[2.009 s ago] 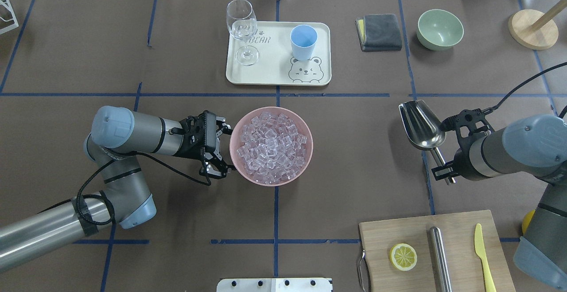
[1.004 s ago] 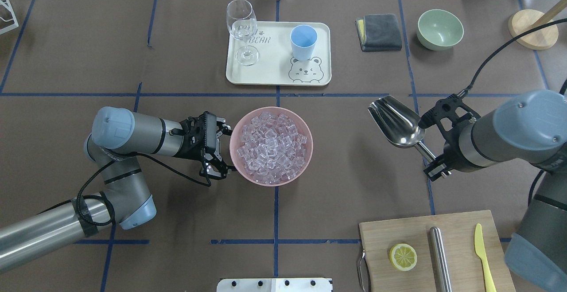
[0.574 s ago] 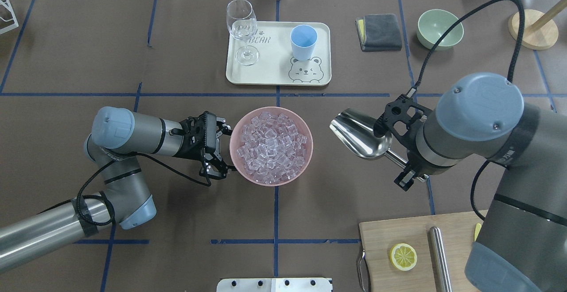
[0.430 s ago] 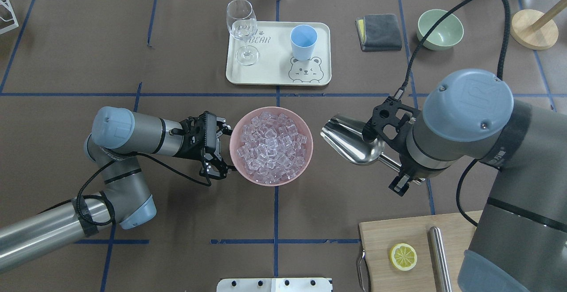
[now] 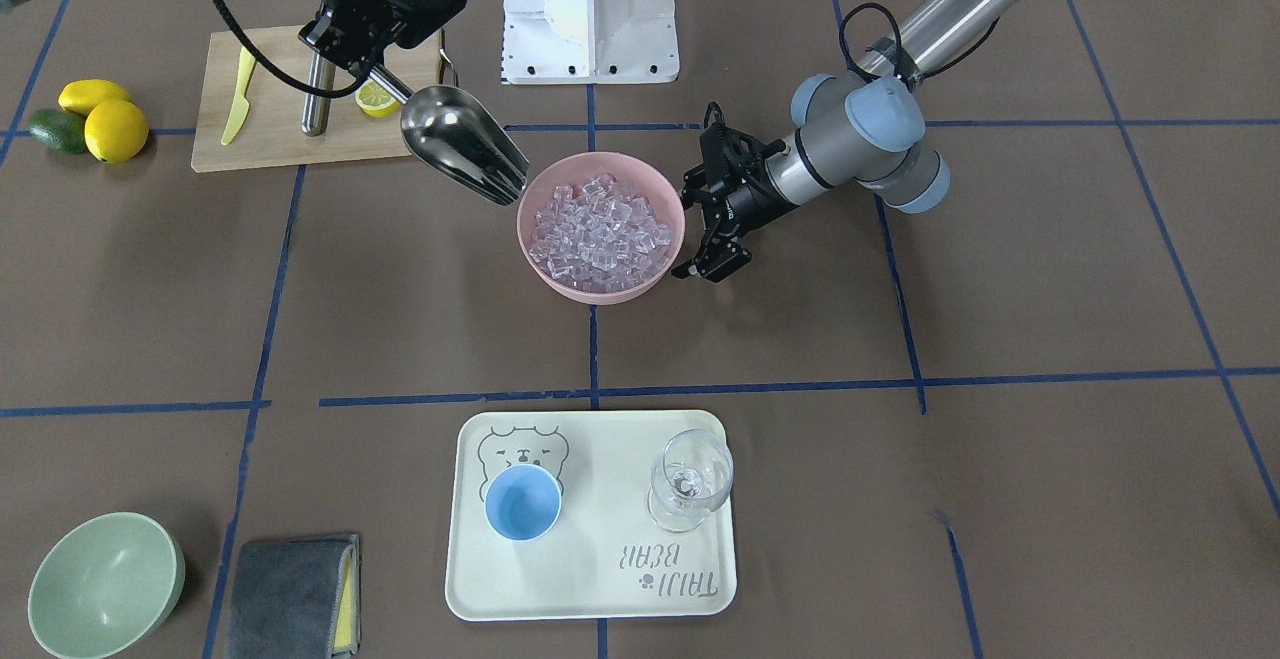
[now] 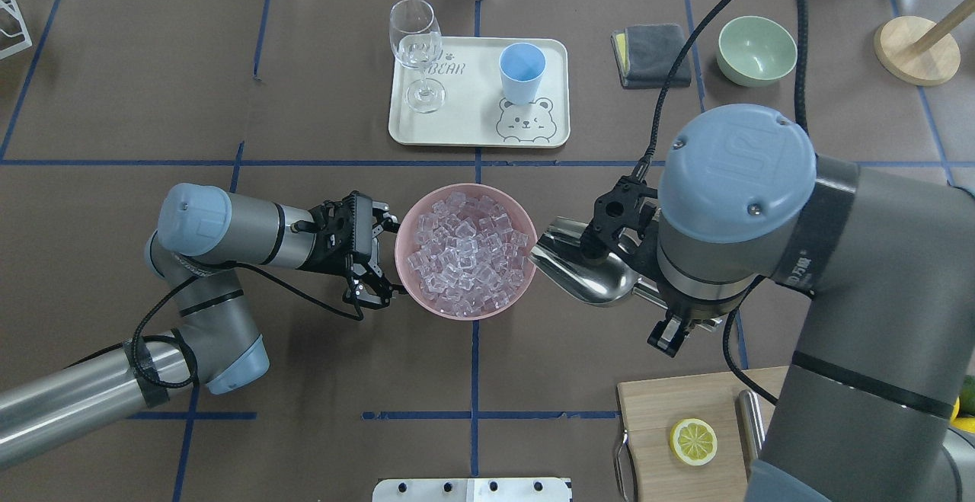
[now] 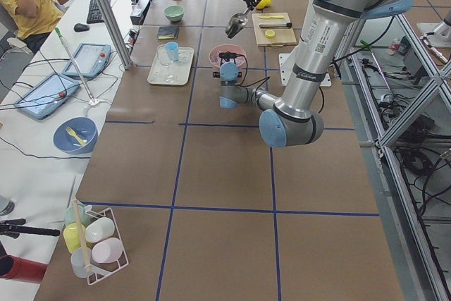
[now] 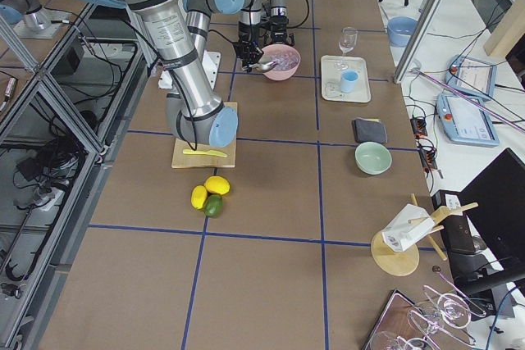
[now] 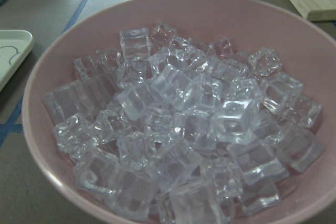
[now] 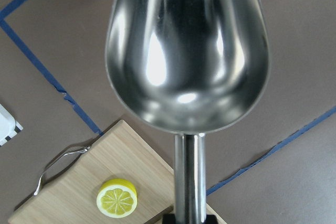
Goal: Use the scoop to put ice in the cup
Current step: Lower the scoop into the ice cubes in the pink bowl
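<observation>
Silver scoop (image 6: 586, 273), empty, its handle clamped in the right end effector (image 5: 350, 51), hangs at the pink bowl's (image 6: 415, 300) right rim. The left end effector (image 6: 385, 258) gapes at the bowl's left. Likely next: dig into the ice (image 6: 466, 251), then carry it to the far cup (image 6: 522, 71).

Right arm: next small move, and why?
Probably dip the scoop forward and down into the ice. Its trough is empty and its lip is by the bowl's rim. The left end effector is open beside the opposite rim, and the cup is empty.

Shiny scoop (image 10: 186, 51), lemon slice (image 10: 116, 198) on wooden board (image 10: 147, 169)
</observation>
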`<action>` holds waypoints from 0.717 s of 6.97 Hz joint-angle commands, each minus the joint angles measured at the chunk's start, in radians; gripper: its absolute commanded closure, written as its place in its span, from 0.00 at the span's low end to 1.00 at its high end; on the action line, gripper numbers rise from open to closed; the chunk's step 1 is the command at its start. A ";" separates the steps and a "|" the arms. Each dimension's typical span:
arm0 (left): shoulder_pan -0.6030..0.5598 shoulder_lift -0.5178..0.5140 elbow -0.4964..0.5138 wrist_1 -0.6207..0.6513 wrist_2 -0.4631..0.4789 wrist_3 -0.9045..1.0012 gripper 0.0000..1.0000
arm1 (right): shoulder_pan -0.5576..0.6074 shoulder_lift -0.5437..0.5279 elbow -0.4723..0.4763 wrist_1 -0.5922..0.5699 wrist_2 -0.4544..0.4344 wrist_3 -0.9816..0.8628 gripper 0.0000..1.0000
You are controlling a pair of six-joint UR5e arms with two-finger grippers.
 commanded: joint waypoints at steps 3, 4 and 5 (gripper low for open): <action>0.000 0.000 0.000 0.001 0.000 0.000 0.00 | -0.018 0.229 -0.267 -0.170 -0.002 -0.014 1.00; 0.000 0.000 0.000 0.001 0.000 0.000 0.00 | -0.024 0.255 -0.316 -0.170 -0.002 -0.014 1.00; 0.000 0.000 0.000 0.001 0.000 0.000 0.00 | -0.028 0.274 -0.341 -0.170 -0.002 -0.014 1.00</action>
